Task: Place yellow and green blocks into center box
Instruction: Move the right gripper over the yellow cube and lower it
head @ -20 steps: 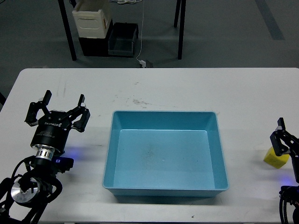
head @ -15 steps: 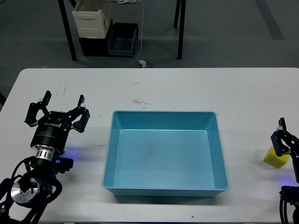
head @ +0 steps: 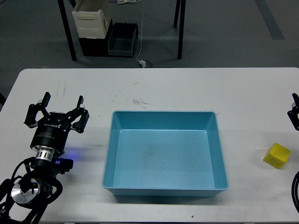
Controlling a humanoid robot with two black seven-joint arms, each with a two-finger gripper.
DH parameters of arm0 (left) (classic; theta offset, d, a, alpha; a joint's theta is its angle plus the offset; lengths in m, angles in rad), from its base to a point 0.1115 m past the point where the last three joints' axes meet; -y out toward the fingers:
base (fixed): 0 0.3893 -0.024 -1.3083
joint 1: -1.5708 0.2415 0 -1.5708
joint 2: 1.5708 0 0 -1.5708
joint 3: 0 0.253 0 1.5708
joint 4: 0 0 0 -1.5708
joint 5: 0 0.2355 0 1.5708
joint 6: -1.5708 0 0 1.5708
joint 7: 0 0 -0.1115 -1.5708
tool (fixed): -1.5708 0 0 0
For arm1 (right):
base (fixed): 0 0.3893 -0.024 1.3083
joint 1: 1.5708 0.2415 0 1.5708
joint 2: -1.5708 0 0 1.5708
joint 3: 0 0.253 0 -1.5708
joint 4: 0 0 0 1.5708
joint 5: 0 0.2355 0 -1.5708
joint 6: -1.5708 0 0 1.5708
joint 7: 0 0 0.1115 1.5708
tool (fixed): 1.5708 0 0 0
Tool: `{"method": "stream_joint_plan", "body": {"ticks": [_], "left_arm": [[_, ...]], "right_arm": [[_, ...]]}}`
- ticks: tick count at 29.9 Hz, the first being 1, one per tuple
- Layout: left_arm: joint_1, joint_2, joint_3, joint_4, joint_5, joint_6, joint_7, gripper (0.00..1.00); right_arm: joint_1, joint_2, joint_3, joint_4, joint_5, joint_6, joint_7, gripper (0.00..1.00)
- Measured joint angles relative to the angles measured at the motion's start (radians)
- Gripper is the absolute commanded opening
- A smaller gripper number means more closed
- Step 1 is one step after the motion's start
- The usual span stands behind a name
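A yellow block (head: 276, 155) lies on the white table (head: 187, 88) at the right, a little right of the blue center box (head: 165, 188). The box holds nothing. No green block shows. My left gripper (head: 57, 111) is open and empty, above the table left of the box. Only a dark tip of my right gripper (head: 295, 112) shows at the right edge, above and beyond the yellow block and apart from it. Its fingers cannot be told apart.
Beyond the table's far edge, on the floor, stand black table legs (head: 67, 32), a cream crate (head: 91, 18) on dark bins (head: 122, 41), and a cable (head: 142, 60).
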Motion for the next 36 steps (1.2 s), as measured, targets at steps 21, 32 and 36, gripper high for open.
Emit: {"method": "stream_joint_plan", "body": {"ticks": [21, 32, 36], "left_arm": [[0.0, -0.001, -0.007, 0.011, -0.001, -0.007, -0.009, 1.0], [-0.003, -0.002, -0.006, 0.03, 0.0, -0.008, -0.025, 1.0], [-0.003, -0.002, -0.006, 0.032, 0.0, -0.009, -0.028, 1.0]], "right_arm": [[0.747, -0.636, -1.009, -0.296, -0.773, 0.001, 0.472, 0.99], [1.049, -0.802, -1.552, -0.233, -1.188, 0.001, 0.492, 0.99], [1.054, -0.819, -1.614, -0.184, -1.329, 0.007, 0.492, 0.99]]}}
